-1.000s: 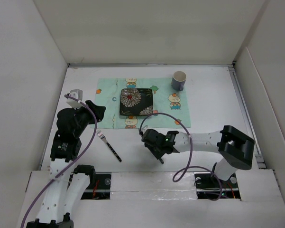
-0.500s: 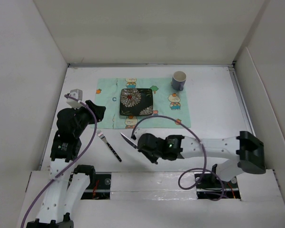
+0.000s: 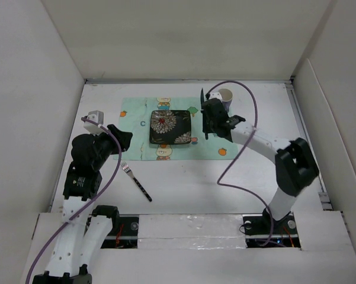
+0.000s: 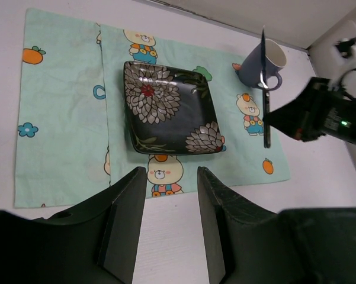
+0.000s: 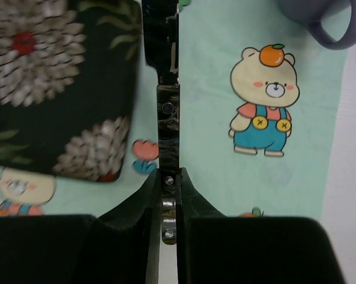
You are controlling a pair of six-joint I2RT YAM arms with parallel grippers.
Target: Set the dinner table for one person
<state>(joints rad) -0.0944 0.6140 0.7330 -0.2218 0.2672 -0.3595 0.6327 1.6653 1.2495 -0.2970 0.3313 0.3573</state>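
Right gripper [image 5: 167, 182]: pinched tight on knife [image 5: 168, 112], over placemat [image 3: 130, 136] beside plate [image 3: 170, 127], toward far edge of dinner table [image 3: 266, 177]. Left gripper [image 4: 170, 177]: fingers spread, empty, near left edge.

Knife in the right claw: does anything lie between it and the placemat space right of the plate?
Nothing visible does. The knife, held in the right claw, hangs over bare placemat between the plate and the mug; both stand off to the sides.
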